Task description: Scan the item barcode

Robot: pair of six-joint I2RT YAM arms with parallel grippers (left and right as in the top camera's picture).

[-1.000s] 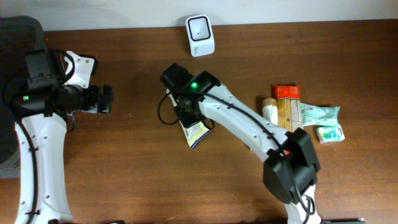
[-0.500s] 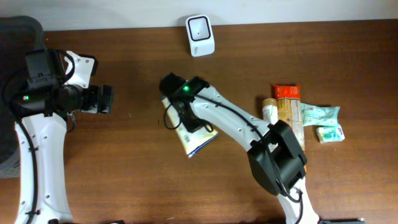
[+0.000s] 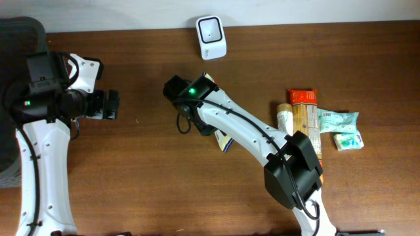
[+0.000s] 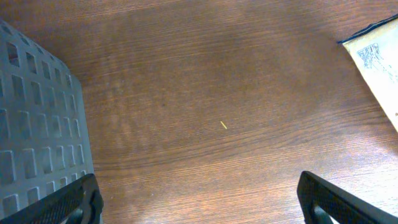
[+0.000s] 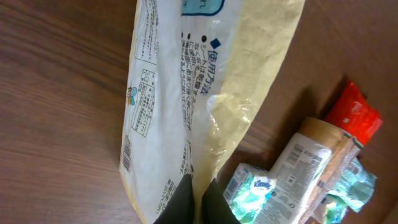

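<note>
The item is a yellow and white bag (image 5: 186, 93) with printed text, and a small barcode (image 5: 127, 153) sits near its lower left corner. My right gripper (image 5: 199, 200) is shut on the bag's edge and holds it above the table. From overhead the bag (image 3: 224, 141) shows only as a thin strip under the right arm, with the right gripper (image 3: 197, 117) below the white scanner (image 3: 211, 37) at the back edge. My left gripper (image 3: 111, 105) stays open at the left, nothing between its fingers (image 4: 68, 202). The bag's corner (image 4: 379, 56) shows at the right of the left wrist view.
A group of other goods lies at the right: a tissue pack (image 3: 340, 121), a tube (image 3: 284, 117), a red-topped packet (image 3: 303, 98). The tissue pack (image 5: 252, 190) also shows beside the held bag. A grey perforated panel (image 4: 31, 124) stands left of the left gripper.
The right gripper has turned and shifted up toward the scanner, and the bag has swung more edge-on under the arm. The left arm has not moved.
</note>
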